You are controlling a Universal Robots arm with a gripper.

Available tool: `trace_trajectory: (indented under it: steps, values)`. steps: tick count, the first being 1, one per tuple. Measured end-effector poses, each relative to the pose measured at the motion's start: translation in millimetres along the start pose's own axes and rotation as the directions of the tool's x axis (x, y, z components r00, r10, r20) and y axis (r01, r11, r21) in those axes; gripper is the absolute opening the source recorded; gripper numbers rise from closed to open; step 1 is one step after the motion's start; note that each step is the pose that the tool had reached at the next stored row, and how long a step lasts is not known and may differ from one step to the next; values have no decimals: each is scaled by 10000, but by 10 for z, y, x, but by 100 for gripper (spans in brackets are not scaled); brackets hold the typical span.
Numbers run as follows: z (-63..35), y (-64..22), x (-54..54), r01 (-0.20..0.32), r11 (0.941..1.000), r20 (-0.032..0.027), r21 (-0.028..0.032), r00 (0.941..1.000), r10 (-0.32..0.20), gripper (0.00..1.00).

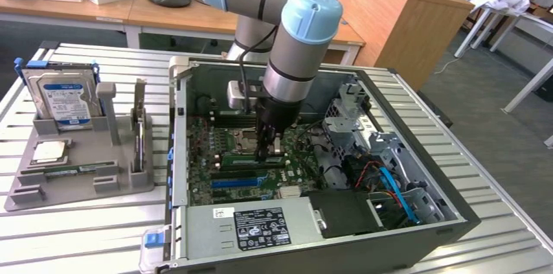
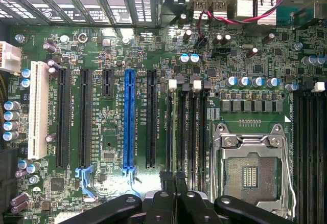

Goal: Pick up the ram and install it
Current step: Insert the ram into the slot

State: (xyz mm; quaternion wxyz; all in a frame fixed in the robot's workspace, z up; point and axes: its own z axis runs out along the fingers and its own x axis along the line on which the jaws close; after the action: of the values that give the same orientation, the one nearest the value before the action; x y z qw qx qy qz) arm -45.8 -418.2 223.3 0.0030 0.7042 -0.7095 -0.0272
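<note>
Tool (image 1: 267,153), clenched on a ram stick, is hanging low over the motherboard (image 1: 226,144) inside the open computer case (image 1: 449,219) at frame centre, while another ram (image 1: 71,170) stick is lying in the grey holder (image 1: 52,193) at left on the tabletop (image 1: 87,235).

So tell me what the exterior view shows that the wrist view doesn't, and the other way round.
Exterior view: the hard drive standing in the grey holder, a ram stick lying there, and the open computer case on the table.
Wrist view: the blue expansion slot, white slot and empty processor socket up close.
Both: the shut gripper low over the motherboard, at the memory slots.
</note>
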Motion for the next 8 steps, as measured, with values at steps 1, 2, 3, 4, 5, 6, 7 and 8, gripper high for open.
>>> trace_trajectory:
  steps: [1, 2, 3, 4, 5, 6, 7, 8]
  values:
    - [4, 0, 0, 0, 10000, 2, 1, 10000, 0, 11]
    - [7, 0, 0, 0, 10000, 2, 0, 10000, 0, 11]
    - [11, 0, 0, 0, 10000, 1, 0, 10000, 0, 11]
    - [14, -1, 0, 0, 10000, 1, 0, 10000, 0, 11]
    - [14, -1, 0, 0, 10000, 0, 0, 10000, 0, 11]
    - [14, -1, 0, 0, 10000, 0, 0, 10000, 0, 11]
    - [14, -1, 0, 0, 10000, 0, 0, 10000, 0, 11]
    - [15, -1, 0, 1, 10000, 1, 0, 10000, -1, 11]
